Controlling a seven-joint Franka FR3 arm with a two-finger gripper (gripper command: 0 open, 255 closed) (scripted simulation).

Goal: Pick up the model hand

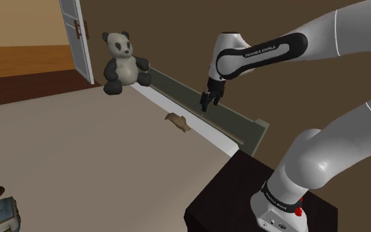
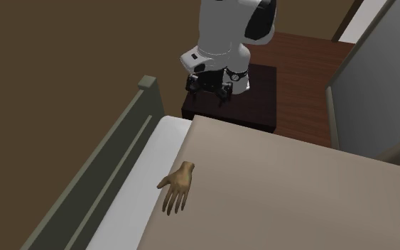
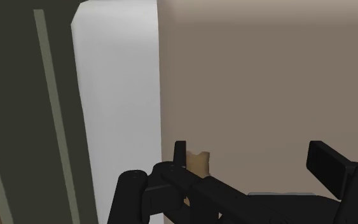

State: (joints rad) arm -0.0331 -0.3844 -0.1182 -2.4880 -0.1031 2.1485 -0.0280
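**Approach stage: open hand poised above the model hand at the bed's edge.**

The black hand hangs in the air over the beige bed, its two fingers spread apart and pinching nothing. In the shoulder view the tan model hand lies at about 8 o'clock of it, apart and untouched. The model hand rests flat on the beige bed, just beside the white strip along the bed's edge, with its fingertips pointing away from the dark stand. In the wrist view it shows beside the inner face of one finger, so the spread probably serves to straddle it on descent. Because it lies low and flat, a grasp across the palm seems likely. A panda toy sits at 10 o'clock of the model hand, well apart from the approach path.
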